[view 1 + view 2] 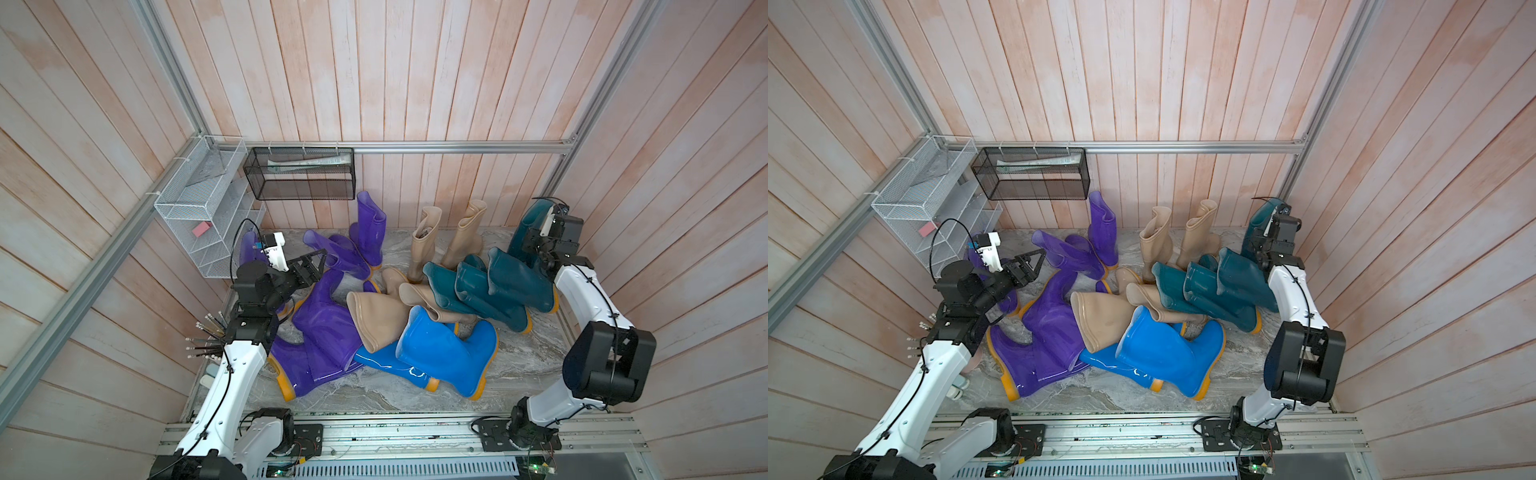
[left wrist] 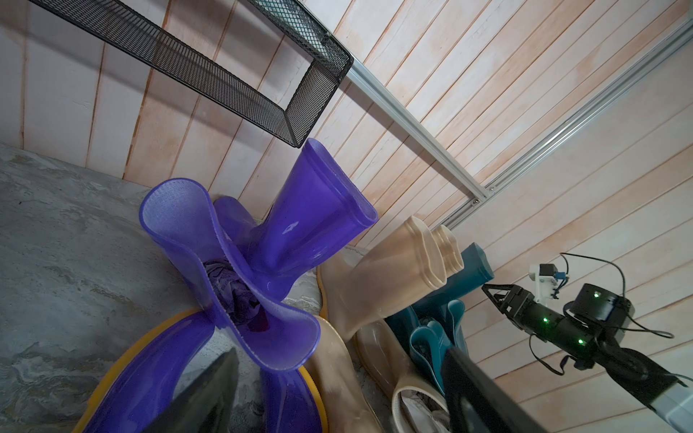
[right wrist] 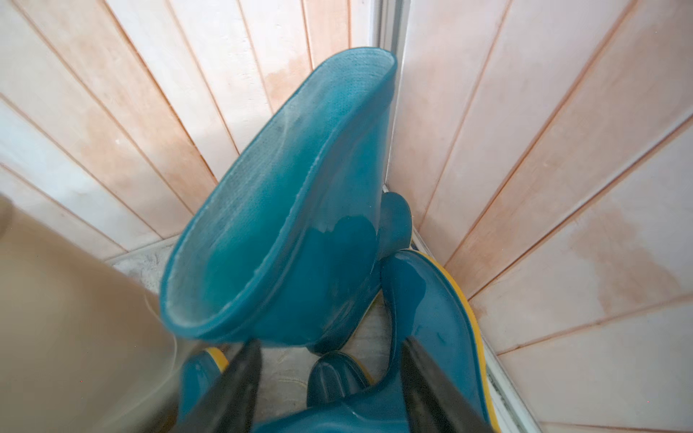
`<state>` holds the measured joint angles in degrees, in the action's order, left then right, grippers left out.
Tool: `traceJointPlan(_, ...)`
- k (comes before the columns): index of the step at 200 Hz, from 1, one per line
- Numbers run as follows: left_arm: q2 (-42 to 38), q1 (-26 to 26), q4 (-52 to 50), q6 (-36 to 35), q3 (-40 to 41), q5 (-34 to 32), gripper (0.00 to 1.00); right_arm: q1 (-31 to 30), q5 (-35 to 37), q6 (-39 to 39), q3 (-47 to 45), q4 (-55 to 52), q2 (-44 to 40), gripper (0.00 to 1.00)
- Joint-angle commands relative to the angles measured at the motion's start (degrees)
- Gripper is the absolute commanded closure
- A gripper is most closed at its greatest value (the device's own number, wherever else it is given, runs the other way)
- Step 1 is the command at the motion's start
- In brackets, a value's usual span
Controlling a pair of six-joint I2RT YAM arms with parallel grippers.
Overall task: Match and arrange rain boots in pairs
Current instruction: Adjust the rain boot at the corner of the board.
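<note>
1. In both top views the rain boots (image 1: 436, 353) heap mid-worktop (image 1: 519, 365) — purple at 9 o'clock, beige at 12, teal at 2, blue at 6.
2. Only the left wrist view shows crumpled stuffing (image 2: 236, 296) inside a purple boot (image 2: 180, 240); the left gripper (image 1: 322, 261) gapes, holding nothing.
3. Only the right wrist view shows woven lining inside the corner teal boot (image 3: 262, 210); the right gripper (image 3: 333, 343) straddles another teal boot (image 3: 337, 418) — whether it pinches, I cannot tell.

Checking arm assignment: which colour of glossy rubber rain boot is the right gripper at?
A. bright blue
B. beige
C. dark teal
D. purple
C: in the right wrist view the right gripper hangs right at dark teal glossy rubber boots, one upright and others lying beneath it.
</note>
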<state>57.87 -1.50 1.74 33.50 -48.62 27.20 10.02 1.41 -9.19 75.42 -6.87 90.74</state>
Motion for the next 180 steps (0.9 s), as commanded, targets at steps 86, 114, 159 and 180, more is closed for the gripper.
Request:
traceJointPlan(86,2.8,0.2,0.6,0.3,-1.7,2.4,0.13,0.0,5.3,0.4,11.3,-4.5,9.9,0.89)
traceJointPlan(114,2.9,0.2,0.8,0.3,-1.7,2.6,0.13,0.6,5.3,1.1,9.7,-4.0,9.3,1.0)
traceJointPlan(159,3.8,0.2,1.4,0.6,-1.9,3.4,0.13,3.9,5.4,5.5,13.4,-7.4,11.1,1.0)
traceJointPlan(180,4.1,0.2,1.6,0.8,-2.0,4.0,0.14,4.4,5.0,5.6,12.9,-7.4,10.8,1.0)
